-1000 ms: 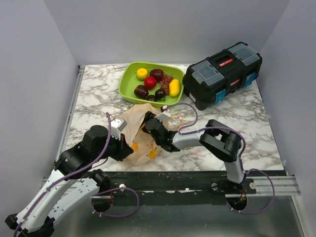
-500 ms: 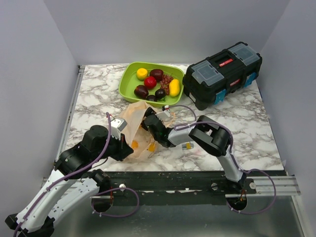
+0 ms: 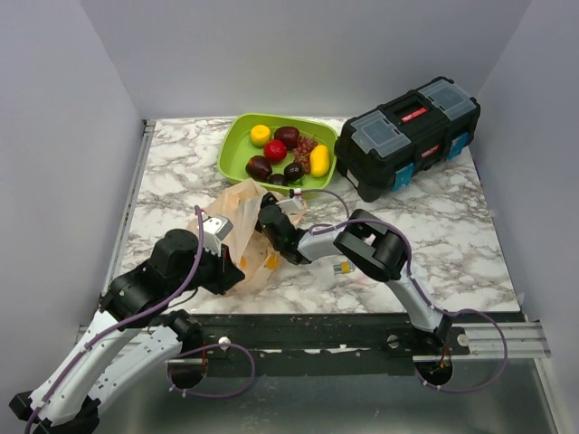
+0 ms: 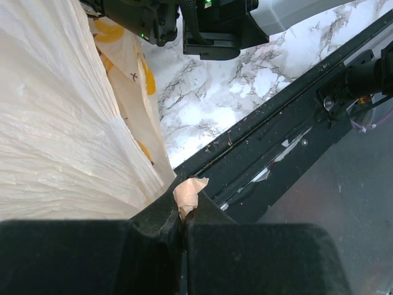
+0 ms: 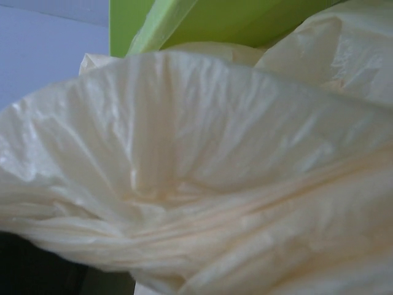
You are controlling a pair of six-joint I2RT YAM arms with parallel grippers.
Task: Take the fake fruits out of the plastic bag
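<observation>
**Right arm pressed further into the bag while the left pinch held**

Compared with the view a second earlier, the right gripper had shifted toward the left arm and into the mouth of the plastic bag, with its elbow folded in closer. The bag had bunched narrower and taller. A small yellowish object lay uncovered on the table beneath that arm.

The left gripper had not moved. Its jaws stayed fully closed on a pinched tab of bag film, and the rest of the bag rose just beyond its fingertips and to one side.

How wide the right fingers stood could not be told. That wrist view showed only crinkled film close in front, with the green tray behind it.

Orange patches showed through the film between the two grippers; whether they were fruit or print could not be told. The fake fruits in plain sight lay in the tray, beyond the right fingertips and apart from them.

The table was white marble with grey veins. A black toolbox stood beside the tray, and plain pale walls closed three sides.
</observation>
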